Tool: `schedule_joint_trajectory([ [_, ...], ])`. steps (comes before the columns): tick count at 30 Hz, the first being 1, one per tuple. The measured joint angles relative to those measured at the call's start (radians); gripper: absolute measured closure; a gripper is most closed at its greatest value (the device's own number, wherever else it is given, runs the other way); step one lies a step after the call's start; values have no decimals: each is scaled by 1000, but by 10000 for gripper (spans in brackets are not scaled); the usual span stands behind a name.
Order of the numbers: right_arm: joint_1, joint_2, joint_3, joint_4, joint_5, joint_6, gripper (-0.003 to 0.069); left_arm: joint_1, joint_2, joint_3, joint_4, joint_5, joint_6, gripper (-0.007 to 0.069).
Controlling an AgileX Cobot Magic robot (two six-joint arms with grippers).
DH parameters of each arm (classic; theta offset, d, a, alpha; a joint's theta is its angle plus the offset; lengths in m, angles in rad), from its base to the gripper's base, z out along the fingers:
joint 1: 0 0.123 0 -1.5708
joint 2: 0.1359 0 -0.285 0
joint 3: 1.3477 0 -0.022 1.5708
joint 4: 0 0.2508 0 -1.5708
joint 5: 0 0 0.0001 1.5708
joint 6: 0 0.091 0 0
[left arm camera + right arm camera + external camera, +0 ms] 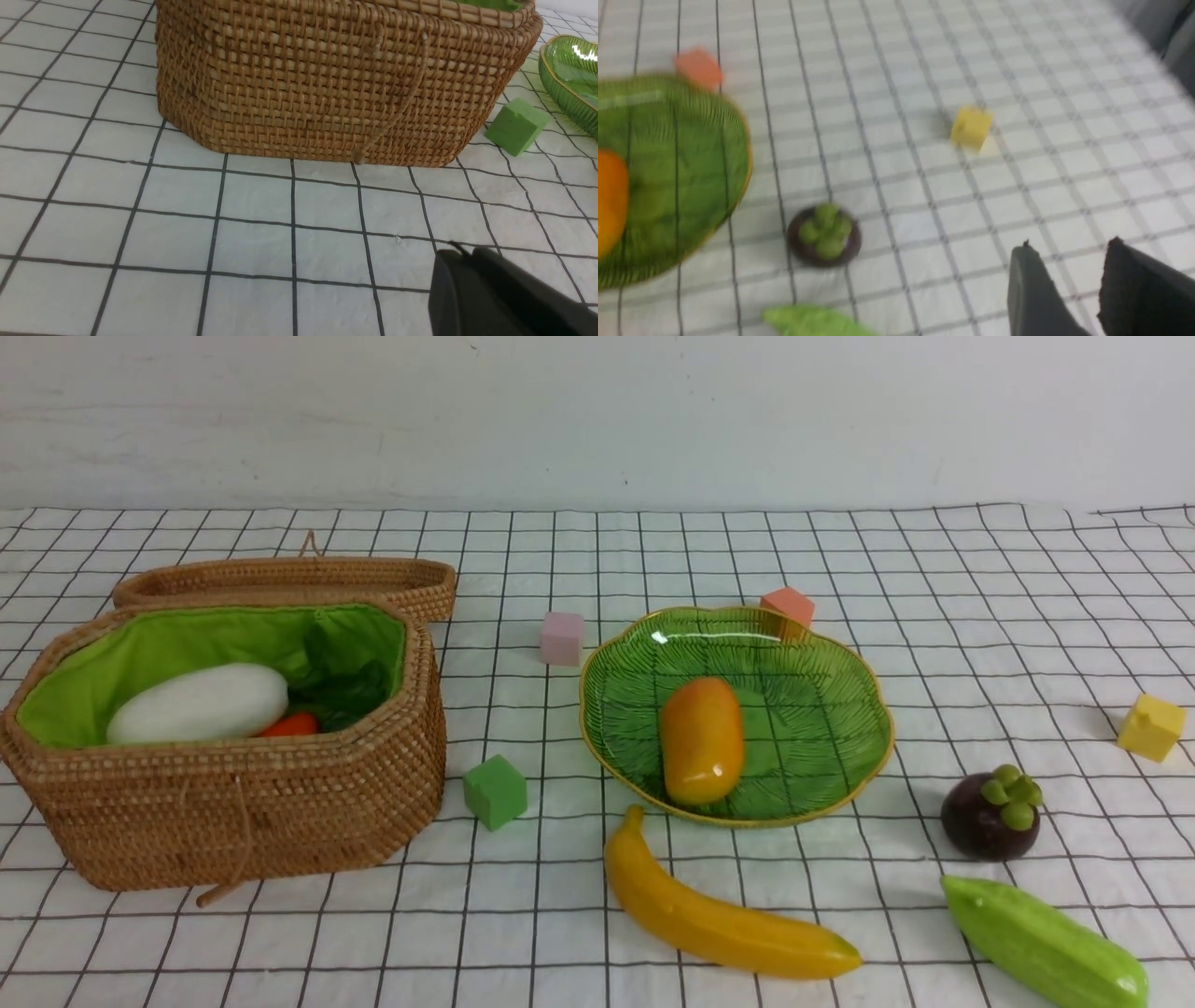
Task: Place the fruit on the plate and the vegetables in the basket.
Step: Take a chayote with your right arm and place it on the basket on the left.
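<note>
White cloth with a black grid covers the counter. At its left stands the basket, stiff brown wicker with a bright green lining. It holds the smooth white radish and the small red-orange piece. At the centre sits the plate, ribbed green glass with a wavy gold rim. The glossy mango lies on it.

The pale green gourd lies at the near right, well apart from the basket, its long axis running far-left to near-right. The yellow banana lies just near of the plate, its stem end almost at the rim and its body running off to the near right. The round dark mangosteen with its knobbly green cap sits just right of the plate.

The right gripper hangs with its jaws apart and nothing between them. The mangosteen lies ahead of it, roughly between it and the plate, so the right arm looks the nearer one for that fruit. The left gripper is closed and empty, low over bare cloth on the near side of the basket.
</note>
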Motion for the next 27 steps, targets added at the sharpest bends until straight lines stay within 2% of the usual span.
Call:
schedule_joint_trajectory([
  [3,9,129,1,159,54,-177,408,0,0,0,0,0,0,605],
  [6,35,202,1,225,75,-304,384,0,0,0,0,0,0,605],
  [8,87,287,1,255,87,-402,315,0,0,0,0,0,0,605],
  [9,96,301,1,255,87,-412,307,0,0,0,0,0,0,605],
  [10,138,353,1,241,84,-438,221,0,0,0,0,0,0,605],
  [11,138,353,1,241,83,-440,210,0,0,0,0,0,0,605],
  [13,191,448,1,172,77,-456,64,0,0,0,0,0,0,605],
  [15,209,503,1,125,74,-460,6,0,0,0,0,0,0,605],
  [17,214,576,1,79,62,-460,-16,0,0,0,0,0,0,603],
  [19,214,653,1,63,47,-460,-3,0,0,0,0,0,0,600],
  [21,214,704,-2,63,51,-474,60,0,0,0,0,0,0,598],
  [22,214,725,-9,84,67,-495,121,0,0,0,0,0,0,597],
  [23,214,728,-11,88,71,-495,121,0,0,0,0,0,0,596],
  [24,214,742,-30,130,106,-535,227,0,0,0,0,0,0,595],
  [27,221,731,-115,272,214,-637,221,0,0,0,0,0,0,595],
])
